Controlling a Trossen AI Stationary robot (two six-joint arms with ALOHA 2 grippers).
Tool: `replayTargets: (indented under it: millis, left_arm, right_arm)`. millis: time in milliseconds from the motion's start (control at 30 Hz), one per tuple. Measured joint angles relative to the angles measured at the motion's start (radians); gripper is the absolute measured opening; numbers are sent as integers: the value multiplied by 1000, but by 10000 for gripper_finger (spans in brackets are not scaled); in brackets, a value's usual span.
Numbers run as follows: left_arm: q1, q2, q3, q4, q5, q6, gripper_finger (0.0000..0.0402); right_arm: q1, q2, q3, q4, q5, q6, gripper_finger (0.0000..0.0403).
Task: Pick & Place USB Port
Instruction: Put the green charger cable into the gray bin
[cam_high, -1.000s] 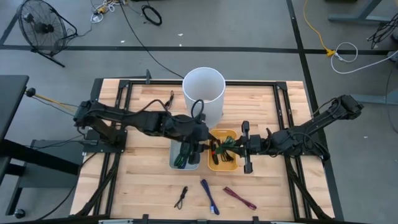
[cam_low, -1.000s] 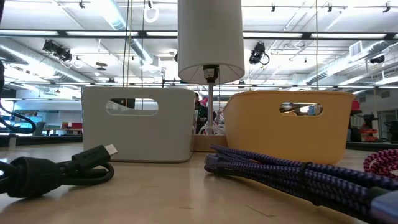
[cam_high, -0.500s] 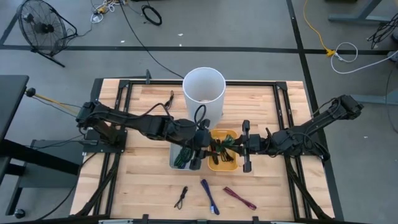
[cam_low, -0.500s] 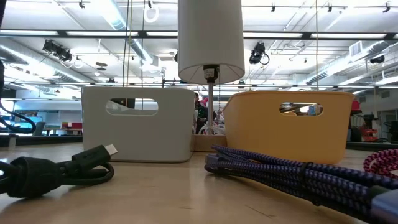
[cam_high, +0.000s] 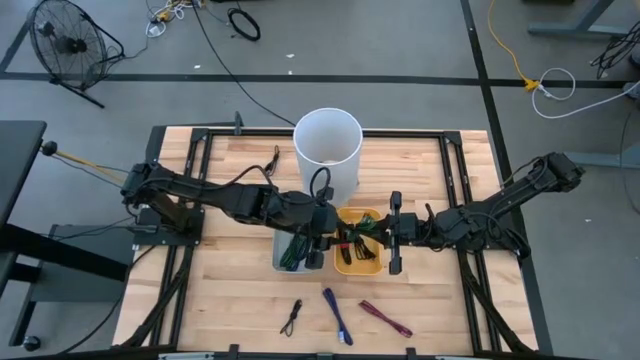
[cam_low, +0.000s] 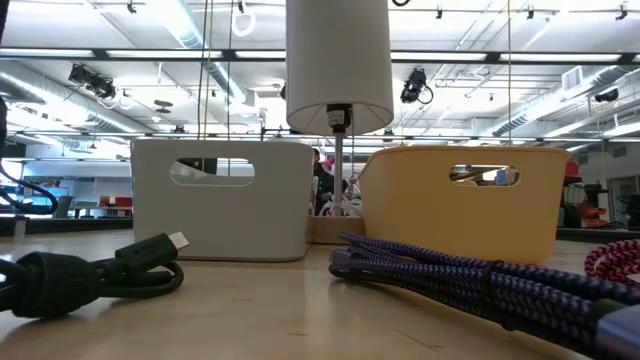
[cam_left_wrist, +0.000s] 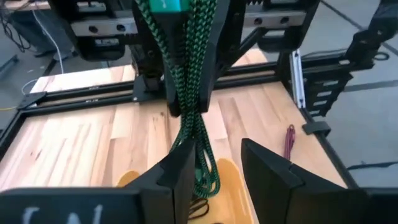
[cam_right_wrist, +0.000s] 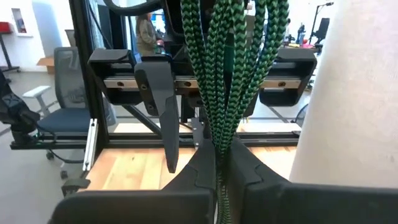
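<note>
R gripper (cam_right_wrist: 219, 163) sits over the yellow bin (cam_low: 460, 215), fingers pinched tight on the green cable (cam_right_wrist: 233, 74). The bundle stands up out of the fingers, and its loops hang down toward the bin.

L gripper (cam_left_wrist: 214, 165) hovers at the seam between the grey bin (cam_low: 220, 215) and the yellow one. Its fingers are partly open and grip nothing, w/ the cable hanging just beside one finger.

Vs. a sec ago, not much has changed. Both grippers are about where they were, and the two still nearly face each other across the cable.

This looks like a handover or regrip setup, w/ no transfer yet. The cable isn't placed either, prob. mid-task.

Black cable (cam_high: 292, 317), purple cable (cam_high: 337, 315) and red cable (cam_high: 385, 318) lie loose near the table's front edge, untouched.
</note>
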Motion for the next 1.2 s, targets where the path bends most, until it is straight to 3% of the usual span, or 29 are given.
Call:
replayTargets:
  millis: [267, 533, 1200]
  left_arm:
    - [10, -7, 0, -38, -95, -7, 138]
    - [8, 20, 0, 44, 48, -25, 138]
    - [7, -8, 0, -5, 85, -33, 138]
  right_arm:
    - [1, 0, 0, 0, -51, 10, 5]
    - [3, 1, 1, -1, -46, 6, 5]
    - [0, 1, 2, -19, -31, 2, 5]
